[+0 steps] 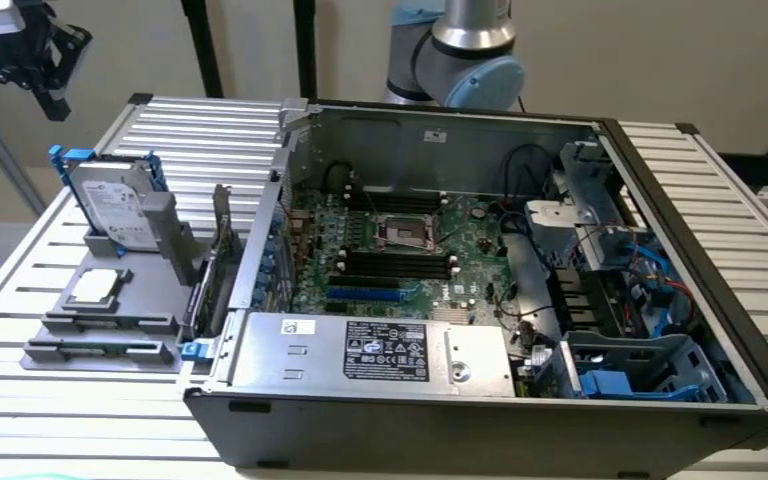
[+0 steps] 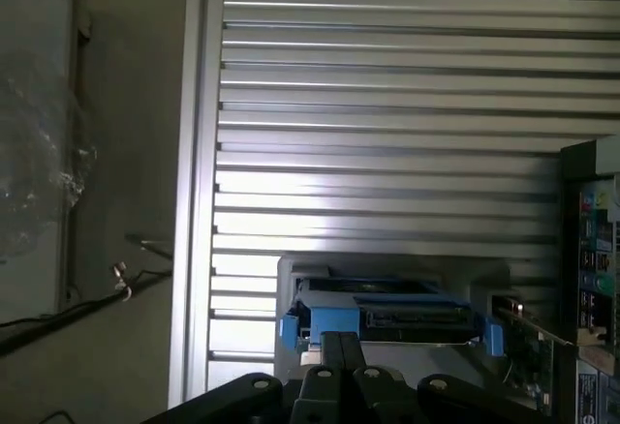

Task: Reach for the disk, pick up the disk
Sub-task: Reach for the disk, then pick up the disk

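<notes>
The disk (image 1: 107, 200) is a silver-grey hard drive with a white label in a blue carrier. It stands upright in a grey holder (image 1: 144, 262) on the slatted table, at the exterior view's left. My gripper (image 1: 53, 100) hangs high above the table's far left corner, well above and behind the disk. In the wrist view the two black fingers (image 2: 339, 339) are pressed together, shut with nothing between them. The disk (image 2: 387, 313) lies just beyond them, seen edge-on with its blue carrier ends showing.
An open computer case (image 1: 491, 270) fills the middle and right of the slatted table (image 1: 184, 130). A silver box with a black label (image 1: 384, 350) sits at the case front. The grey holder also carries a small square chip (image 1: 95, 287) and an upright card (image 1: 217, 260).
</notes>
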You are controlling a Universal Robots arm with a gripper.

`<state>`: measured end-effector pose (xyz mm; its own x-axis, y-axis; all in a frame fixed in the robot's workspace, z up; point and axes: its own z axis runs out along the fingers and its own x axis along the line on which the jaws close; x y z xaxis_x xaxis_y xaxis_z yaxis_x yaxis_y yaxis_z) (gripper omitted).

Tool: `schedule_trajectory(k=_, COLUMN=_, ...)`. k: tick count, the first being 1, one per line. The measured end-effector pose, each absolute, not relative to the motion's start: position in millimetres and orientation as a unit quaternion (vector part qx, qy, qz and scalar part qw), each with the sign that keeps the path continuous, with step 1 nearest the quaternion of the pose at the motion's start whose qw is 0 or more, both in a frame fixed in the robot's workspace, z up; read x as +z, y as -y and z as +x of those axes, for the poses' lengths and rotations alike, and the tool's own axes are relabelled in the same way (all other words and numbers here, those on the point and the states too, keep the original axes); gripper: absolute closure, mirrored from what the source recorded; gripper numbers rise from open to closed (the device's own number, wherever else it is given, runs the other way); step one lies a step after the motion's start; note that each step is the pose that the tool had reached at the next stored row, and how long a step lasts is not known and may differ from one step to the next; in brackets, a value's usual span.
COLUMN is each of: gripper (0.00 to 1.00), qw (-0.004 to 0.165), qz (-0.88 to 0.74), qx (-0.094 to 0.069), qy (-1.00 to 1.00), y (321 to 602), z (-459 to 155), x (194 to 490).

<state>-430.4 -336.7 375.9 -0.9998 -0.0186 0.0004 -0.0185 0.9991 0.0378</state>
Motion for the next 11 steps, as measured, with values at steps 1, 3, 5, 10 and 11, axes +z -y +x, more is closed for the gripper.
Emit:
schedule_trajectory(k=1, gripper=0.89, qw=0.000, qz=0.009, qx=-0.019, qy=1.000, y=335.8, z=-431.0, x=376.0)
schedule_trajectory(k=3, gripper=0.89, qw=0.000, qz=0.009, qx=-0.019, qy=1.000, y=335.9, z=-431.0, x=376.0)
schedule_trajectory(k=5, gripper=0.89, qw=0.000, qz=0.009, qx=-0.019, qy=1.000, y=335.9, z=-431.0, x=375.9)
schedule_trajectory(k=10, gripper=0.89, qw=0.000, qz=0.009, qx=-0.019, qy=1.000, y=335.9, z=-431.0, x=376.0)
schedule_trajectory(k=11, gripper=0.89, qw=0.000, qz=0.009, qx=-0.019, qy=1.000, y=335.9, z=-431.0, x=375.9)
